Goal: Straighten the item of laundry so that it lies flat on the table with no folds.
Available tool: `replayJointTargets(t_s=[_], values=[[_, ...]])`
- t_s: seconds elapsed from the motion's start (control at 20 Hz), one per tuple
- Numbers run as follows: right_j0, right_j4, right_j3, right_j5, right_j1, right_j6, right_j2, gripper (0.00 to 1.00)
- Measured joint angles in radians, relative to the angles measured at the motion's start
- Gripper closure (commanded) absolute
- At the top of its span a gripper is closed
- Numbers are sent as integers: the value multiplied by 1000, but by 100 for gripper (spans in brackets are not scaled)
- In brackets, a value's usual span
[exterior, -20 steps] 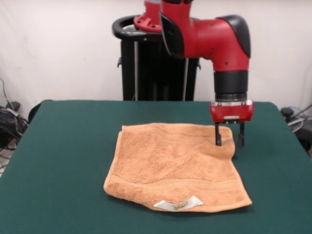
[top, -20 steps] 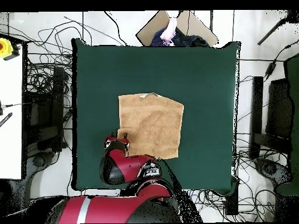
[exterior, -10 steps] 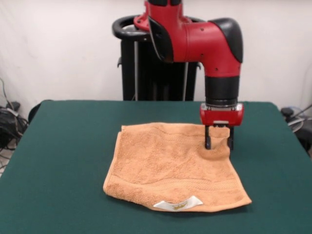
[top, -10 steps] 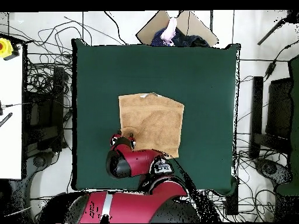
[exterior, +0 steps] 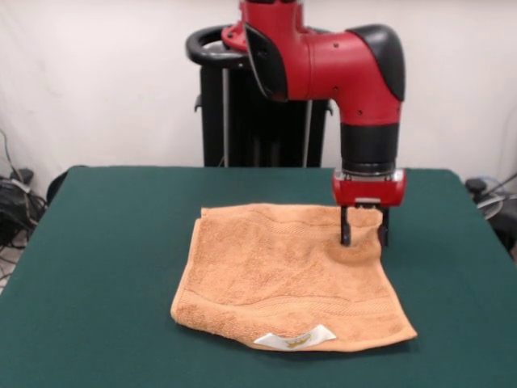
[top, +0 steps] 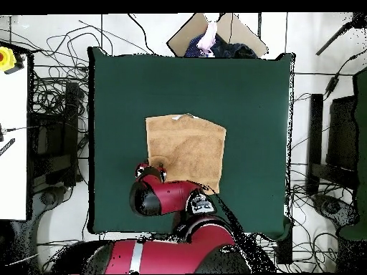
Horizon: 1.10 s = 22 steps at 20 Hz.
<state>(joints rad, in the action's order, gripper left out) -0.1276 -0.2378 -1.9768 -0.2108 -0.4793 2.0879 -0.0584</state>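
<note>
The orange-tan towel (exterior: 287,277) lies near the middle of the green desk (exterior: 105,267), spread mostly flat, with its white label (exterior: 296,338) on the edge toward the desk's front edge in the front view. It is not quite square to the desk: the edge with the label runs wider than the far edge, and the far right corner looks bunched and slightly lifted.

The fingers (exterior: 362,236) stand at that far right corner. They point straight down and are fully open, with a fold of towel rising between them; one finger presses into the terry, and the other sits at the towel's outer edge. They do not yet pinch the cloth but only straddle it.

The overhead view shows the fingers (top: 150,172) at the towel's corner nearest the robot's base, the rest of the cloth stretching away from them toward the opposite desk edge.

So the towel's body lies inward from the fingers, and a pull outward, away from the towel's centre, would likely draw the corner flat.
</note>
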Motion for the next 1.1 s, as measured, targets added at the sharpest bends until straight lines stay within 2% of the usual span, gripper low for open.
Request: replayJointTargets(t_s=[1.1], values=[[10,-2,2,-3,-11,0,12,0]])
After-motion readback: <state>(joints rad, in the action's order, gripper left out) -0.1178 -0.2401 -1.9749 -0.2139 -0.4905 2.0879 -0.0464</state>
